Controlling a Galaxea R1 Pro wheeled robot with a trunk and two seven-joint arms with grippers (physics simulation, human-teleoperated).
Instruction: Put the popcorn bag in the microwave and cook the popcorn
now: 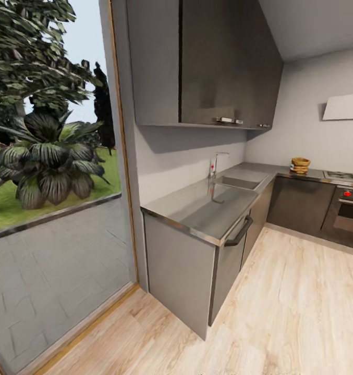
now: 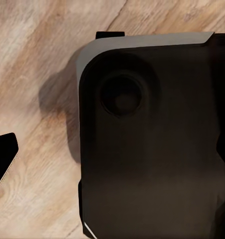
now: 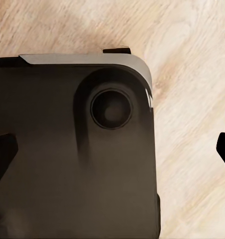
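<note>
Past the near end of the countertop (image 1: pixel 207 213) the popcorn bag (image 1: pixel 300 165) sat at the far corner beside the hob (image 1: pixel 343 177), looking light, soft and crushable, best pinched gently at its rolled rim; I could not tell either gripper's state.

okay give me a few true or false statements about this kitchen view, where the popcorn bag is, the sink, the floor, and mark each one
1. The popcorn bag sits on the countertop near the far corner, beside the hob. True.
2. The popcorn bag lies in the sink. False: it stands on the counter, apart from the sink.
3. The floor is pale wood planking. True.
4. A tap stands by the sink. True.
5. The wall cabinet doors hang open. False: they are shut.
</note>
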